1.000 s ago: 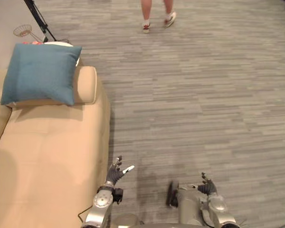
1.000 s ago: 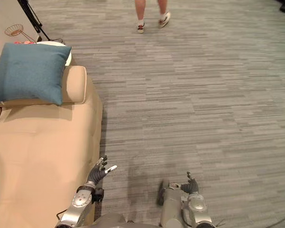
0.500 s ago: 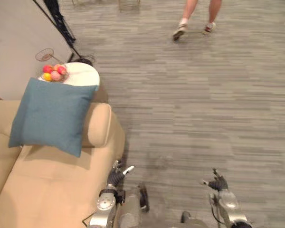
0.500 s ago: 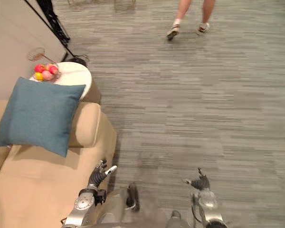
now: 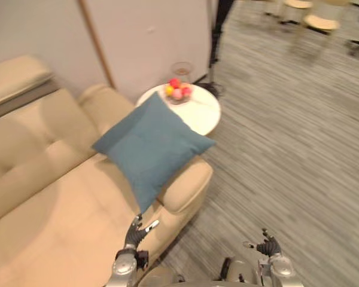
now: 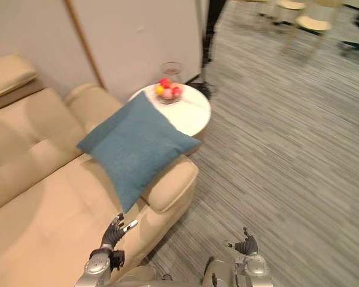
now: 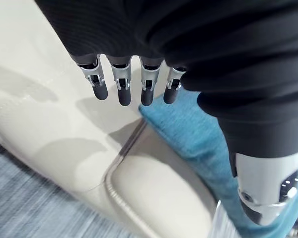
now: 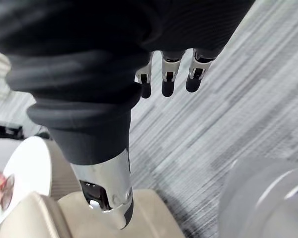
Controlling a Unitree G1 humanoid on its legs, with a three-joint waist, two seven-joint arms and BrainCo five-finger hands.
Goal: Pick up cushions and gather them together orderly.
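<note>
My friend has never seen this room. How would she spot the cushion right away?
Find the big beige sofa along the wall, then go to its rounded armrest at the end beside the small round white table. The cushion rests against that armrest. It is square, soft and blue, while the sofa around it is all beige.

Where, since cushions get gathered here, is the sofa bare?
The seat in front of the backrest, up to the blue cushion, is bare. The armrest is taken by that cushion; the round table holds a fruit bowl.
</note>
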